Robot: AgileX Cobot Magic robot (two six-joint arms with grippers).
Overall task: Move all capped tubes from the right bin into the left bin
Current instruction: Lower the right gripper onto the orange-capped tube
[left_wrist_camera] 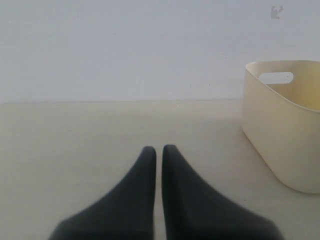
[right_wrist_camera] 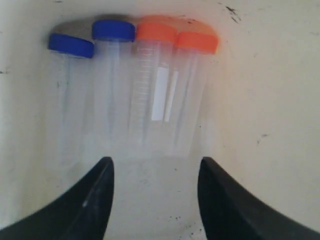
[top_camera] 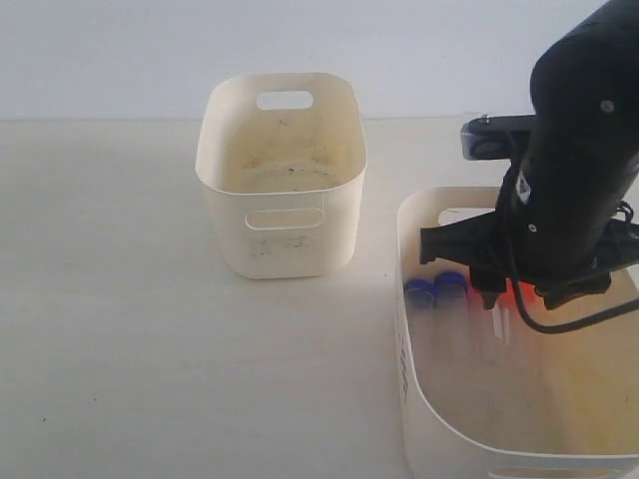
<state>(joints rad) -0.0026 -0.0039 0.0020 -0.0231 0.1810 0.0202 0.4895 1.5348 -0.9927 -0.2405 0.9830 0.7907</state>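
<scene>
Nearest to the camera is the right bin (top_camera: 417, 439), a wide cream tub whose near wall is cut off by the lower edge of the exterior view. All four capped tubes (right_wrist_camera: 145, 95) lie on the floor of this bin, side by side and touching, with their caps close to the far wall of the right bin. The two with blue caps (right_wrist_camera: 113, 30) lie toward the left wall of the right bin as the exterior view shows it. The two with orange caps (right_wrist_camera: 177, 36) lie next to them, more toward the middle of the right bin. One orange-capped tube shows a white label strip on its side.

The right gripper (right_wrist_camera: 156, 162) is lowered into the right bin, over the tubes. Its jaws stand apart and hold nothing. The fingertips (right_wrist_camera: 105, 167) are still well above the tubes and do not touch them. In the exterior view the black arm hides the orange caps almost fully, and only a red glow shows under it.

The left bin (top_camera: 285, 215), narrower and taller, stands upright on the pale table (top_camera: 120, 329), apart from the right bin, beyond it and to its left. Dark specks lie on its floor.

The left gripper (left_wrist_camera: 159, 149) is outside the right bin, well above the table, with the left bin to one side of it. Its jaws are closed, with only a thin slit between them, and they grip nothing.
</scene>
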